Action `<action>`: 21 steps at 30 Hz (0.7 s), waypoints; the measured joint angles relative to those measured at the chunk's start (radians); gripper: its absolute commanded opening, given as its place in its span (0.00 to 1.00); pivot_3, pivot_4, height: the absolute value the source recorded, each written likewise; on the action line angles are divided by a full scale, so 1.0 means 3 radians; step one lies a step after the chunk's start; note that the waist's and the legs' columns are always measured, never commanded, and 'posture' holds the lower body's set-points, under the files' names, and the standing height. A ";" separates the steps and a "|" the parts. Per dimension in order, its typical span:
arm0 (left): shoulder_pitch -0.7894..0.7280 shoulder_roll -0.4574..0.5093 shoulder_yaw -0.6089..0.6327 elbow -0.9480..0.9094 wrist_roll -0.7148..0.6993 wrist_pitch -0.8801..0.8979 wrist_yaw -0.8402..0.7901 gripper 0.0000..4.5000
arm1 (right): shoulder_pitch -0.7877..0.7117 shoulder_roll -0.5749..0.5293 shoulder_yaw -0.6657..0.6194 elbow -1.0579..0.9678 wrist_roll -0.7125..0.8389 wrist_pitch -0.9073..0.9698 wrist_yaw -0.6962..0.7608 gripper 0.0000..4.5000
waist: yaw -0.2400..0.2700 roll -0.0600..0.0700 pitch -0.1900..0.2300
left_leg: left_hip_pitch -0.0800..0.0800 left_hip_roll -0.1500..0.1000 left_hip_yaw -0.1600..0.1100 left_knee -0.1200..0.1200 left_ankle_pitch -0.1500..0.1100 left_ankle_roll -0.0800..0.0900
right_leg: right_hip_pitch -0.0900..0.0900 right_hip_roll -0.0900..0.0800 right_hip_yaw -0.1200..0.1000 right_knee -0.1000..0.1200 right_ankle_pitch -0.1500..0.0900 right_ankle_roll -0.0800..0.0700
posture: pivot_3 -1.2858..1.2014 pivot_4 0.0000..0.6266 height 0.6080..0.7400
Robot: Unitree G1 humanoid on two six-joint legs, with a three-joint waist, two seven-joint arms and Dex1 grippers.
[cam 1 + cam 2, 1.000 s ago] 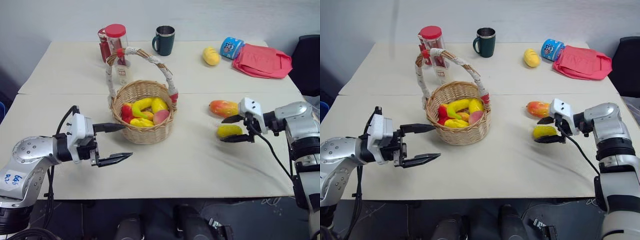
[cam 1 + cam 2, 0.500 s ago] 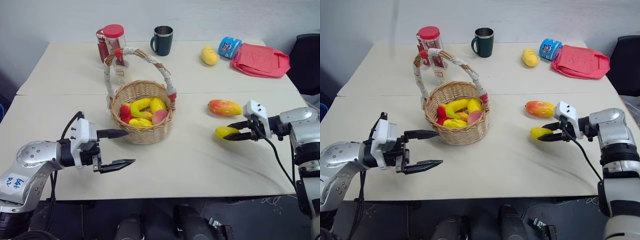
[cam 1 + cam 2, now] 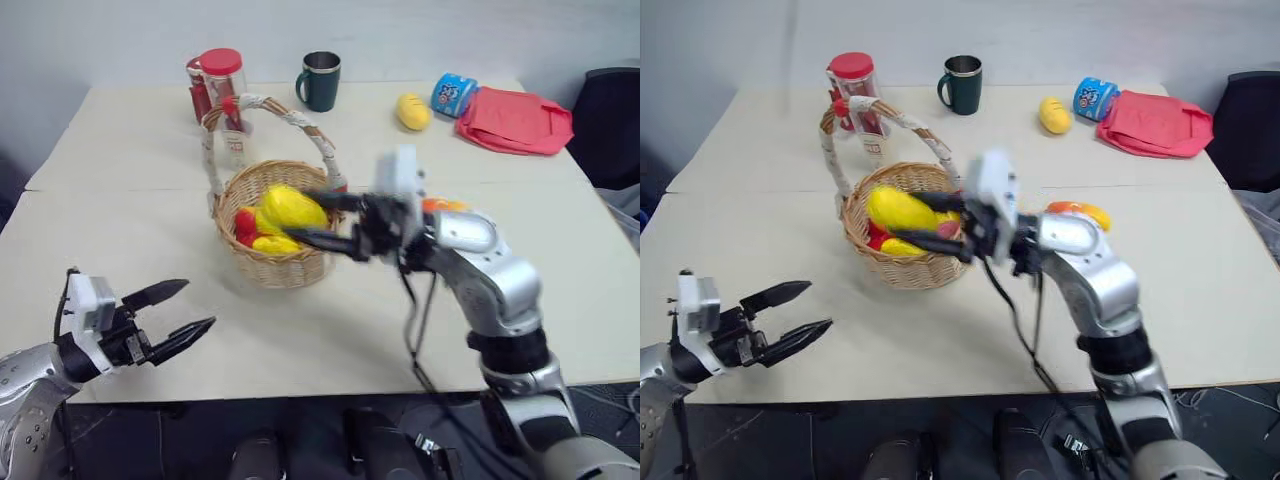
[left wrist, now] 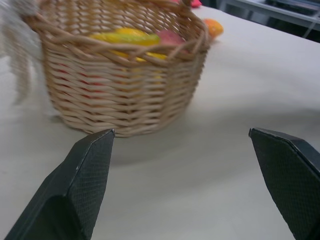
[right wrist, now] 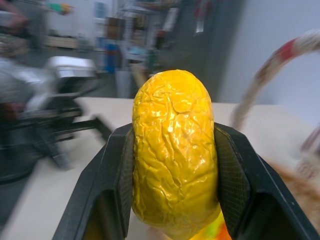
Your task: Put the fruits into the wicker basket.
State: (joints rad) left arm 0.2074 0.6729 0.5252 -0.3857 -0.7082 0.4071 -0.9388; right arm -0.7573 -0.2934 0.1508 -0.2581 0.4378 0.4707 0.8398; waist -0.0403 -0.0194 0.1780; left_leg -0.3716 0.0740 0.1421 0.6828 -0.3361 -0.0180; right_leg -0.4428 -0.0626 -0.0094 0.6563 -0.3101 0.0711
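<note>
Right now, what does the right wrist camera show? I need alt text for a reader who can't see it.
A wrinkled yellow oval toy fruit is clamped upright between the right gripper's two black fingers. Behind it lie a pale tabletop, the blurred left gripper, and part of the wicker basket's white-wrapped handle.

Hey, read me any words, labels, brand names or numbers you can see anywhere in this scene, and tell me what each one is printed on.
No text here can be read.
Blue can: a white printed label, too blurred to read.
Red-lidded jar: a pale tag with dark marks hangs below it, too small to read.
Dark mug, red cloth, wicker basket and the yellow fruit in the right claw: no print visible.
</note>
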 measured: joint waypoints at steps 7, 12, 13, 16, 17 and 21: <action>-0.0018 -0.0154 0.0030 -0.0260 -0.0092 -0.0036 0.0201 1.00 | -0.0284 0.0571 0.0357 0.0614 -0.0530 0.0173 -0.0751 0.62 | -0.0064 -0.0022 -0.0013 | 0.0001 0.0008 0.0016 -0.0003 -0.0006 0.0004 | -0.0004 -0.0009 -0.0004 0.0001 0.0000 0.0001 | 0.52 0.24 1.00; 0.0006 -0.0184 0.0029 -0.0284 -0.0101 -0.0106 0.0243 1.00 | -0.0332 0.0575 0.0411 0.0720 -0.0753 0.0137 -0.0879 0.99 | -0.0074 -0.0022 -0.0013 | 0.0002 0.0015 0.0017 -0.0003 -0.0008 -0.0001 | -0.0004 0.0001 -0.0006 -0.0005 0.0000 0.0000 | 0.52 0.24 1.00; 0.0001 -0.0187 0.0024 -0.0284 -0.0101 -0.0116 0.0262 1.00 | -0.0332 0.0579 0.0410 0.0754 -0.0781 0.0115 -0.0881 0.99 | -0.0075 -0.0022 -0.0013 | 0.0002 0.0015 0.0017 -0.0003 -0.0008 -0.0001 | -0.0004 0.0001 -0.0007 -0.0005 0.0000 0.0000 | 0.52 0.24 1.00; -0.0012 -0.0185 -0.0011 -0.0341 -0.0133 -0.0084 0.0304 1.00 | -0.0272 0.0560 0.0372 0.0709 -0.0680 0.0069 -0.0717 0.99 | -0.0073 -0.0023 -0.0014 | 0.0002 0.0018 0.0017 -0.0003 -0.0008 -0.0003 | -0.0004 0.0003 -0.0008 -0.0006 0.0000 0.0000 | 0.52 0.24 1.00; -0.0023 -0.0174 -0.0039 -0.0388 -0.0173 -0.0049 0.0310 1.00 | -0.0194 0.0544 0.0353 0.0644 -0.0586 0.0023 -0.0599 0.99 | -0.0070 -0.0023 -0.0014 | 0.0001 0.0018 0.0016 -0.0004 -0.0009 -0.0003 | -0.0003 0.0003 -0.0007 -0.0005 0.0000 0.0000 | 0.52 0.24 1.00; -0.0169 0.0044 -0.0173 -0.0507 -0.0315 0.0096 0.0232 1.00 | 0.0588 0.0226 0.0161 0.0039 0.0070 -0.0266 0.0205 0.99 | -0.0001 -0.0027 -0.0017 | -0.0001 0.0015 0.0009 -0.0007 -0.0013 0.0003 | 0.0006 0.0004 -0.0011 -0.0012 0.0000 0.0001 | 0.52 0.24 1.00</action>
State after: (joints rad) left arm 0.1568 0.6860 0.4733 -0.5377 -0.8028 0.4360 -0.8694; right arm -0.5809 -0.2255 0.1990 -0.2465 0.4589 0.3909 0.9014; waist -0.0404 -0.0276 0.1730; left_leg -0.3719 0.0784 0.1449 0.6807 -0.3400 -0.0171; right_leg -0.4412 -0.0613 -0.0128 0.6527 -0.3100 0.0713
